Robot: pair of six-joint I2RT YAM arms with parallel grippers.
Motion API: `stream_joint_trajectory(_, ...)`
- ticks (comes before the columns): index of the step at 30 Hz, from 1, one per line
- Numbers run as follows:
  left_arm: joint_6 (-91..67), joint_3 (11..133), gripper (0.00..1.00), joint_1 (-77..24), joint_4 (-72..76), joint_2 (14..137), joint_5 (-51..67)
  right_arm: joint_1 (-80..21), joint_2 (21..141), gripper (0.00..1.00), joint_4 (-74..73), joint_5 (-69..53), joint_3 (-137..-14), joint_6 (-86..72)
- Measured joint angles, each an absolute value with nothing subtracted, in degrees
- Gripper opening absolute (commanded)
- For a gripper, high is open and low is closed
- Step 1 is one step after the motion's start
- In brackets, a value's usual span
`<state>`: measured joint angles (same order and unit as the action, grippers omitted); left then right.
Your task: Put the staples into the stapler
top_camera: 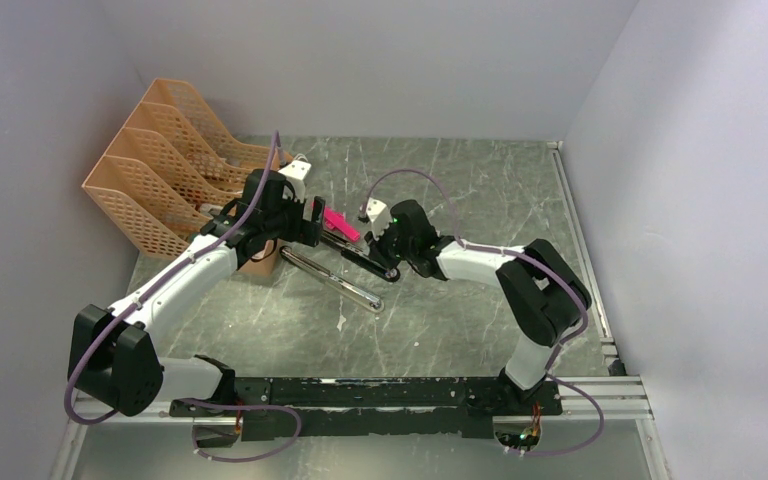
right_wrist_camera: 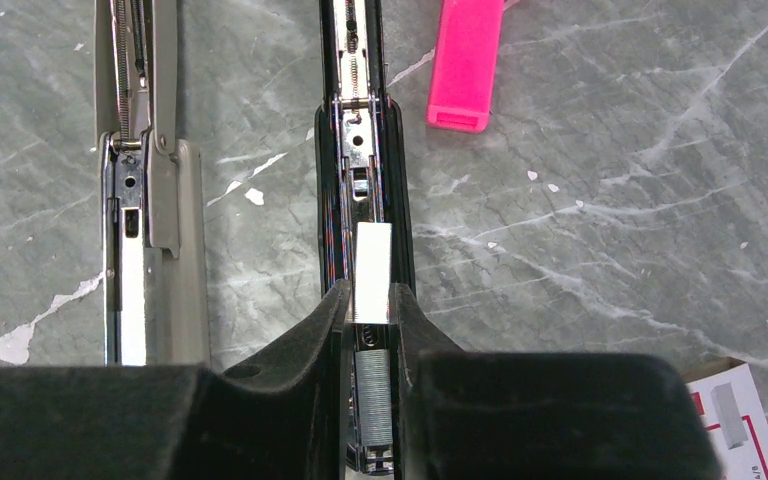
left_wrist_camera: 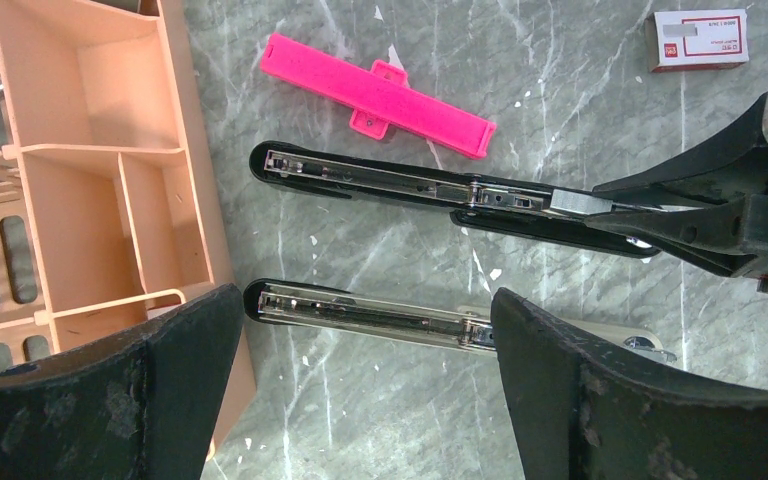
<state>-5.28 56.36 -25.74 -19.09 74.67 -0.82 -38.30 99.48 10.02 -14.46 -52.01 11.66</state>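
The black stapler (left_wrist_camera: 380, 180) lies opened flat on the table, its silver rail facing up. A second, grey stapler lies parallel beside it. It also shows in the top view (top_camera: 345, 278) and the right wrist view (right_wrist_camera: 365, 150). My right gripper (right_wrist_camera: 370, 300) is shut on a bright staple strip (right_wrist_camera: 372, 270) and holds it in line over the black stapler's rail. A second staple strip (right_wrist_camera: 374, 395) lies in the rail between the fingers. My left gripper (left_wrist_camera: 365, 330) is open and empty, hovering over the grey stapler. The white staple box (left_wrist_camera: 698, 40) lies apart.
A bright pink plastic piece (left_wrist_camera: 375, 95) lies just beyond the stapler. An orange desk organizer (top_camera: 160, 170) stands at the left, its tray (left_wrist_camera: 90, 180) close to my left finger. The enclosure walls rise on three sides.
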Motion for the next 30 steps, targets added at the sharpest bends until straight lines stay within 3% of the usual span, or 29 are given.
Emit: stream_joint_trajectory(30, -5.13, 56.29, 0.98, -25.74, -19.07, 74.67, -0.8, -37.91, 101.51, 0.0, 1.61, -15.73, -57.43, 15.31)
